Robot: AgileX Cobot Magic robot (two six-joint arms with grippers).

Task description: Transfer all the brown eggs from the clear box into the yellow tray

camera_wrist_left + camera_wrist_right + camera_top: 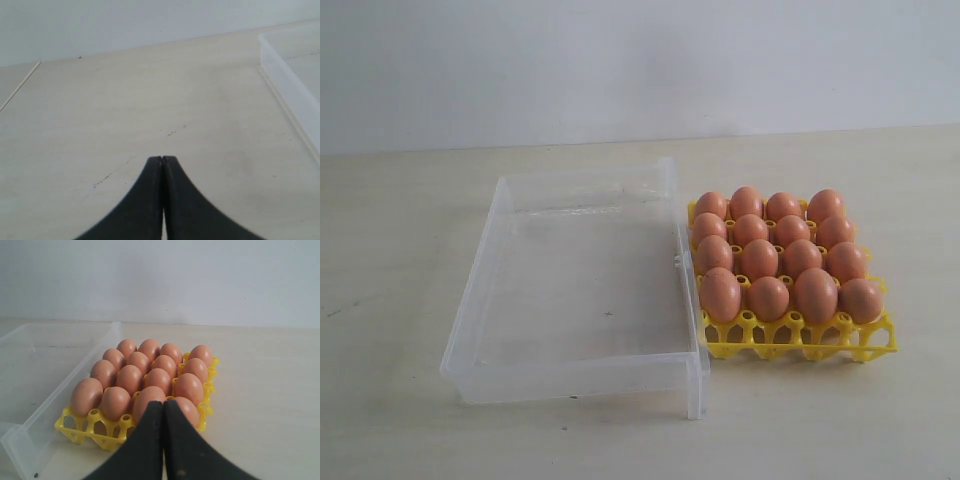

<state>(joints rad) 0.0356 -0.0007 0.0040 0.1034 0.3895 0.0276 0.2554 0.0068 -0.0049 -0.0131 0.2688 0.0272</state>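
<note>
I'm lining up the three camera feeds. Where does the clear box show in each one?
Exterior view: the clear box sits left of centre.
Left wrist view: only one wall, cut by the picture's edge.
Right wrist view: alongside the yellow tray, reaching the picture's edge.
Shared landmark: that tray, beside the box in exterior and right wrist views; absent from left wrist.

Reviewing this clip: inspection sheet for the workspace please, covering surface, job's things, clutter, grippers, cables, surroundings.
Surface: pale table, a few faint dark marks.
Job's things: clear box holds no eggs; yellow tray close beside it, sixteen brown eggs seated in four rows of four.
Clutter: nothing seen.
Grippers: left gripper shut, over bare table near the box; right gripper shut, empty, facing the tray.
Cables: nothing seen.
Surroundings: plain pale wall behind the table.
</note>
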